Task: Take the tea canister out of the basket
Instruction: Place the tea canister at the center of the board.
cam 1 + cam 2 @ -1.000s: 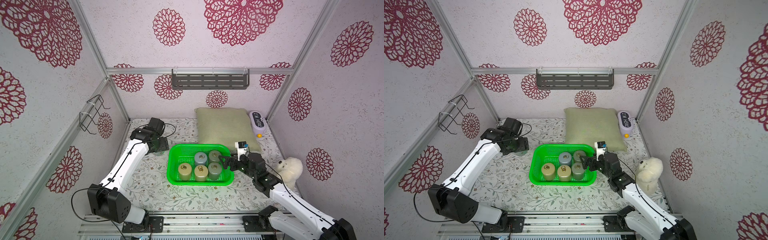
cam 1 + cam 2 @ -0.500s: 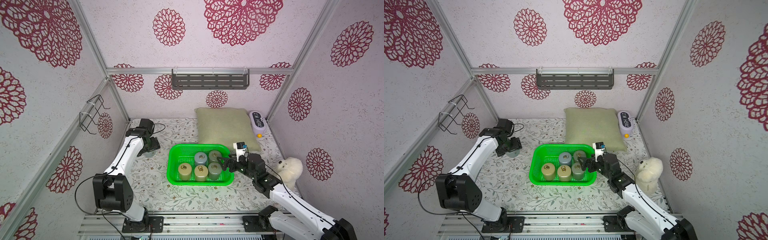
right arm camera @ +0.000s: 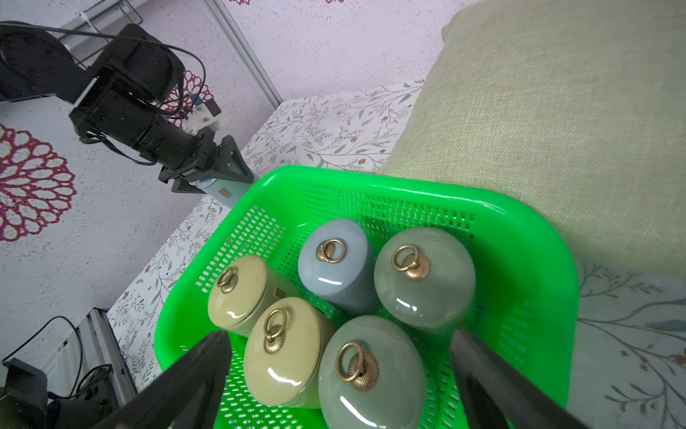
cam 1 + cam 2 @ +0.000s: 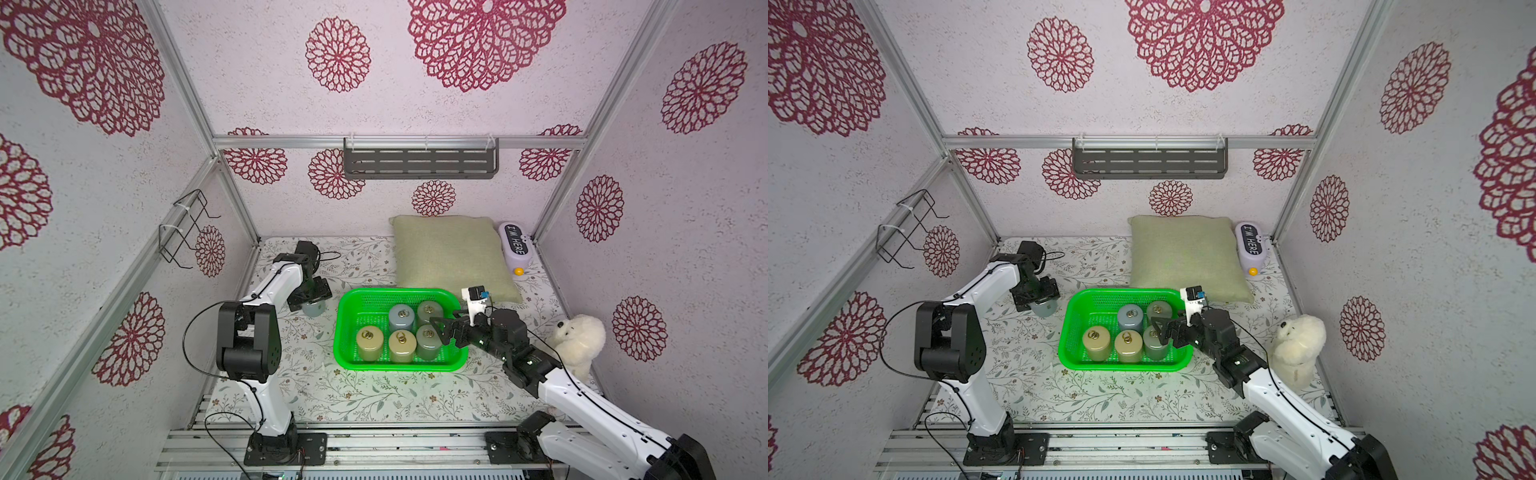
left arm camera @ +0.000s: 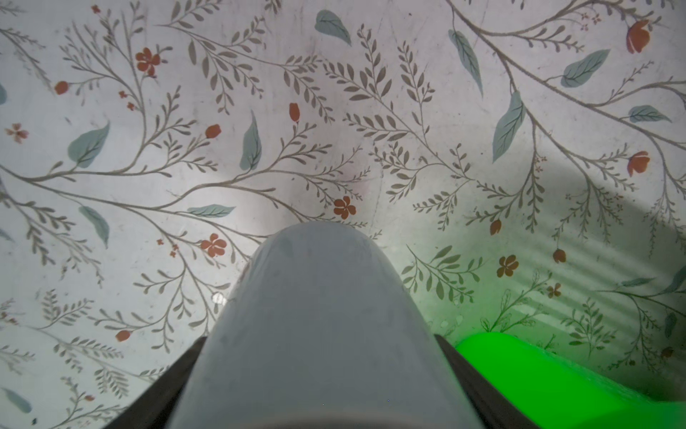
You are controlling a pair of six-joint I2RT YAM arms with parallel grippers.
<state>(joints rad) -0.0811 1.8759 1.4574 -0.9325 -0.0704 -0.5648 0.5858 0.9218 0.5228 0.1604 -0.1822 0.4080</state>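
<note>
The green basket (image 4: 345, 316) (image 4: 1069, 328) (image 3: 408, 185) sits mid-table and holds several tea canisters with brass ring lids: beige ones (image 4: 369, 341), a blue-grey one (image 4: 401, 316) and green ones (image 3: 371, 371). One grey-blue tea canister (image 4: 314, 309) (image 4: 1044, 308) (image 5: 323, 315) (image 3: 222, 193) is outside, just left of the basket, with my left gripper (image 4: 312, 297) (image 4: 1040, 297) (image 5: 319, 345) shut on it from above. I cannot tell if it touches the table. My right gripper (image 4: 438, 330) (image 4: 1160, 330) (image 3: 339, 371) hovers open over the basket's right side, astride the near green canister.
An olive pillow (image 4: 451, 253) lies behind the basket, beside a purple "I'M HERE" gadget (image 4: 515, 249). A white plush toy (image 4: 577, 340) sits at the right wall. A dark slotted shelf (image 4: 419, 160) hangs on the back wall and a wire rack (image 4: 183, 232) on the left wall.
The left arm has folded upright at the elbow while its gripper stays left of the basket with the canister, much lower. The right gripper has barely moved.
</note>
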